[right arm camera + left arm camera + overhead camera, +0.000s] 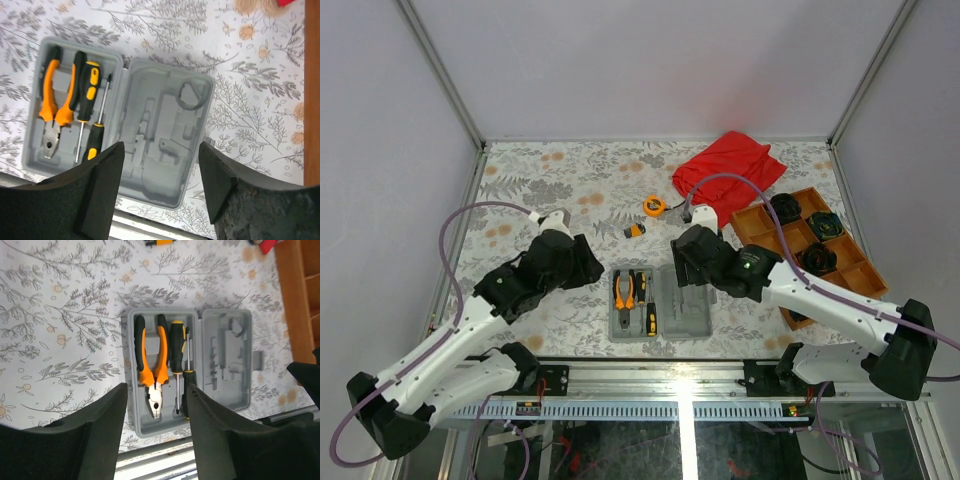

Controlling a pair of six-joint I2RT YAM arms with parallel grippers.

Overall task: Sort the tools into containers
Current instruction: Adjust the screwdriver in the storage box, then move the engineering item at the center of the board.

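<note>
**Both grippers open near the half-filled case**

The grey case (pixel 658 302) lies open at the middle of the worktop's (pixel 540 180) near edge. Its left half (pixel 131 405) holds the pliers (pixel 150 365) and two screwdrivers (pixel 177 347); its right half (pixel 165 135) holds no tools. The tape measure (pixel 654 205) and a small orange-and-black piece (pixel 636 231) lie apart from the case, toward mid-worktop. The left gripper (pixel 157 405) and the right gripper (pixel 161 150) hang near the case, fingers spread, nothing between them. A red cloth (pixel 730 165) sits by the far right corner, and a brown divided tray (pixel 860 270) with black round parts (pixel 817 258) lies along the right edge.
</note>
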